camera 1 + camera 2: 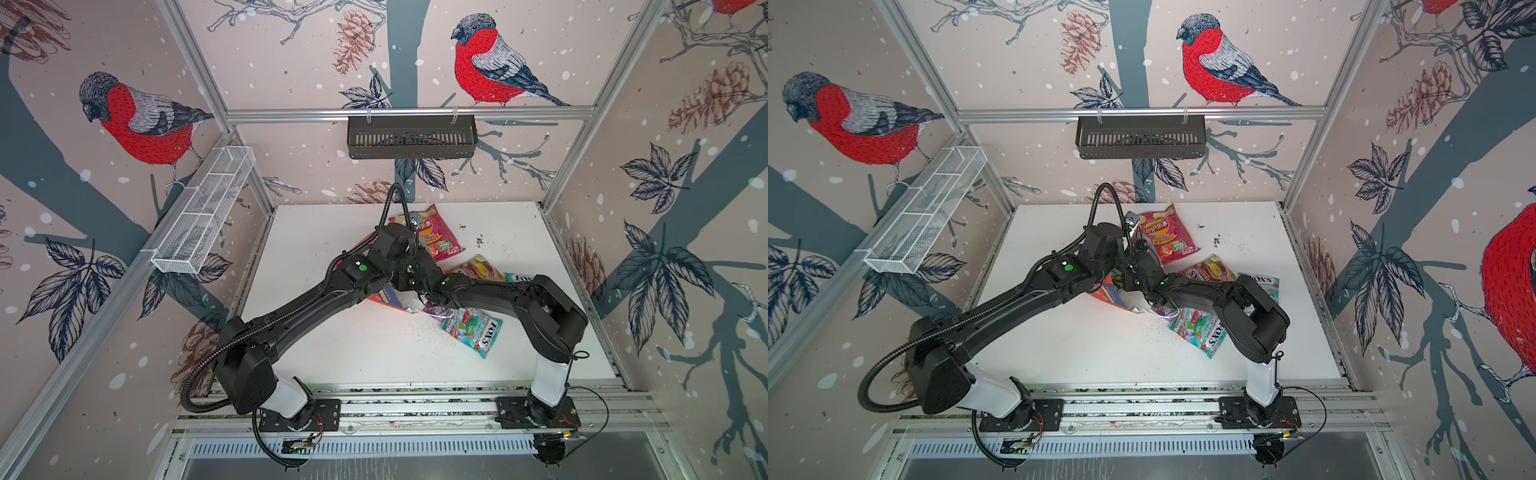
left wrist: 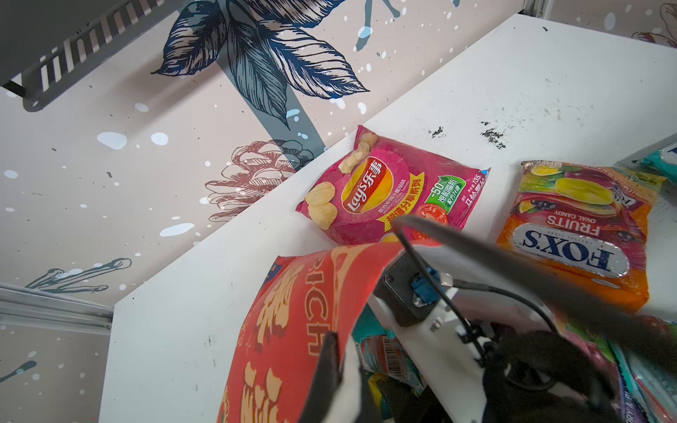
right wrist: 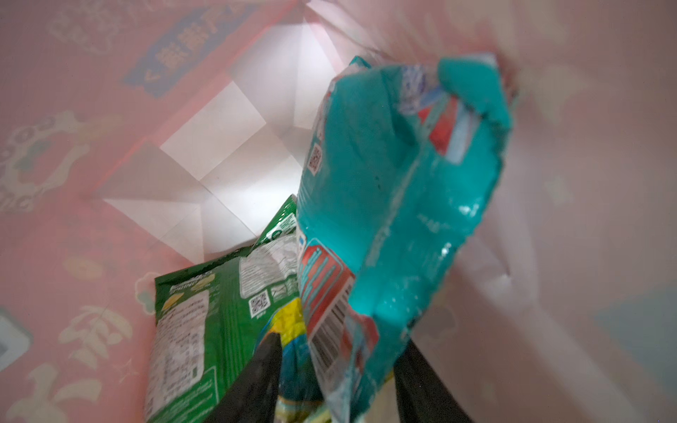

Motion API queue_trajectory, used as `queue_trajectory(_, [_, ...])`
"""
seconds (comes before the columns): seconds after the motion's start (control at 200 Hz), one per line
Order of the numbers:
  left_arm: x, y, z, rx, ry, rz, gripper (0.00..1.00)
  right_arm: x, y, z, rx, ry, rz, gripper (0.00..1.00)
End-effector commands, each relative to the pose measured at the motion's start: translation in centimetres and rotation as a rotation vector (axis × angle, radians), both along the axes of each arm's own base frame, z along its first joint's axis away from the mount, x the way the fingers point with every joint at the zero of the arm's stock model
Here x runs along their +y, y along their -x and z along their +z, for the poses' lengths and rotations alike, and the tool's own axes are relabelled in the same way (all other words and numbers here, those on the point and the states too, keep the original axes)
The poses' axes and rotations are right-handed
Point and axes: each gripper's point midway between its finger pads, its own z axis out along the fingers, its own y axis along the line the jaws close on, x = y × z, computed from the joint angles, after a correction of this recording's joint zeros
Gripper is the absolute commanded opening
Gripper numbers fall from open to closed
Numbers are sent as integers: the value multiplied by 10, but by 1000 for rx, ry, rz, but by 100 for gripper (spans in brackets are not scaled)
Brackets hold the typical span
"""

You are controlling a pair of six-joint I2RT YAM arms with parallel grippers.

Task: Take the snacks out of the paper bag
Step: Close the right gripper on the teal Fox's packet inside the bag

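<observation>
The red paper bag point(image 2: 293, 329) lies tipped on the table, mostly hidden under both wrists in both top views point(image 1: 384, 296) point(image 1: 1106, 295). My left gripper point(image 2: 337, 351) is shut on the bag's rim. My right gripper point(image 3: 340, 344) is inside the bag point(image 3: 227, 121), its fingers still open around a teal pouch point(image 3: 395, 190) that stands there. A green-white pack point(image 3: 205, 329) lies beside it in the bag. Out on the table are the pink chip bag point(image 1: 436, 237) point(image 2: 388, 190), an orange FOX'S pack point(image 1: 478, 268) point(image 2: 575, 234), a purple pack point(image 1: 434, 309) and two teal packs point(image 1: 473, 332) point(image 1: 517, 277).
A black slotted basket point(image 1: 411, 137) hangs on the back rail and a white wire basket point(image 1: 203, 208) on the left rail. Dark crumbs point(image 1: 480, 241) speckle the white table point(image 1: 332, 340). Both arms cross above the middle of the table.
</observation>
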Motion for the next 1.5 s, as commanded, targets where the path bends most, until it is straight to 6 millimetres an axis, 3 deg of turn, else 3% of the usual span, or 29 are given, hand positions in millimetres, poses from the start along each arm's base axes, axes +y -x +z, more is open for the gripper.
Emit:
queue_trajectory(0.0, [-6, -2, 12, -27, 52, -8, 0, 4, -9, 7, -47, -4, -15, 49])
queue_trajectory(0.53, [-4, -4, 4, -26, 36, 7, 0, 12, -7, -1, -41, -9, 29, 17])
queue_trajectory(0.87, [3, -7, 1, -44, 21, 35, 0, 9, 4, 19, -76, -57, 72, 3])
queue_trajectory(1.496, [18, -18, -7, -44, -9, 90, 0, -15, 27, 57, -135, -126, 96, 0])
